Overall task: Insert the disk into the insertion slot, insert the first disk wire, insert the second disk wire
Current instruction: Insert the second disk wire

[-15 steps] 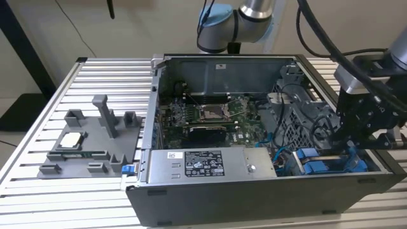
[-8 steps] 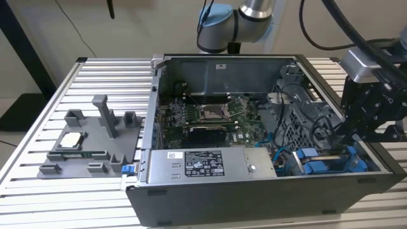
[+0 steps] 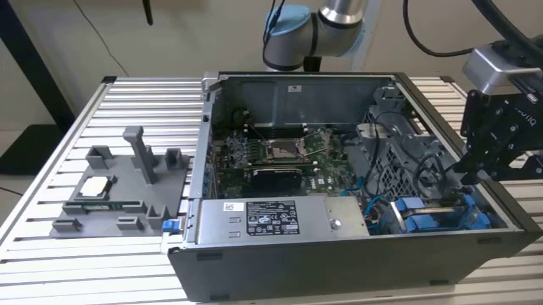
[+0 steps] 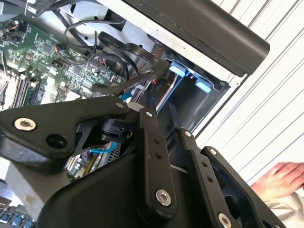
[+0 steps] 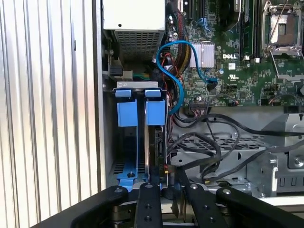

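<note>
Apparently seated edge-on in the insertion slot (image 5: 109,142), the disk (image 5: 159,142): rigid, weighty, shock-sensitive, best gripped by its blue carrier. Just beside it, gripper (image 5: 168,186); apart or clamped, cannot tell.

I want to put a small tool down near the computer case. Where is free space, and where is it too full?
Free: the slatted table on the exterior view's left, beyond the grey fixture tray, and the strip in front of the case. Crowded: inside the case, where cables, the blue drive bay and the pincer sit close together.
</note>
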Controlling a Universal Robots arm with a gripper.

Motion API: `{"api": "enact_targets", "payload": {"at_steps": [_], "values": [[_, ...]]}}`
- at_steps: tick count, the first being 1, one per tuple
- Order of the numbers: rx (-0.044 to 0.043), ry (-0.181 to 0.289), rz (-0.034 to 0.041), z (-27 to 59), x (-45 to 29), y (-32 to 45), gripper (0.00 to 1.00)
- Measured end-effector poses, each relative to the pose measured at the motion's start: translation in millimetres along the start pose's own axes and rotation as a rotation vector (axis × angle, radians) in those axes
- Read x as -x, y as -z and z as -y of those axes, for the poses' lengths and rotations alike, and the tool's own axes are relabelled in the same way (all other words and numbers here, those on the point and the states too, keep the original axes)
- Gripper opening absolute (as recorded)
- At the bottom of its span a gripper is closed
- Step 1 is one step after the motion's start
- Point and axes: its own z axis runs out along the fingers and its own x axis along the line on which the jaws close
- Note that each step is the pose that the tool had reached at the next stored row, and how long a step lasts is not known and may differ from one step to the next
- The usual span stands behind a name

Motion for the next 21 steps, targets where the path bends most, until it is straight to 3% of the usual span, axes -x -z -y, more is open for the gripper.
{"api": "enact_targets", "payload": {"at_steps": [12,21], "values": [[0.0000,0.000,-0.0005,0.2,0.1,0.2,0.27],[0.0000,0.000,-0.0004,8.6,0.3,0.1,0.27]]}}
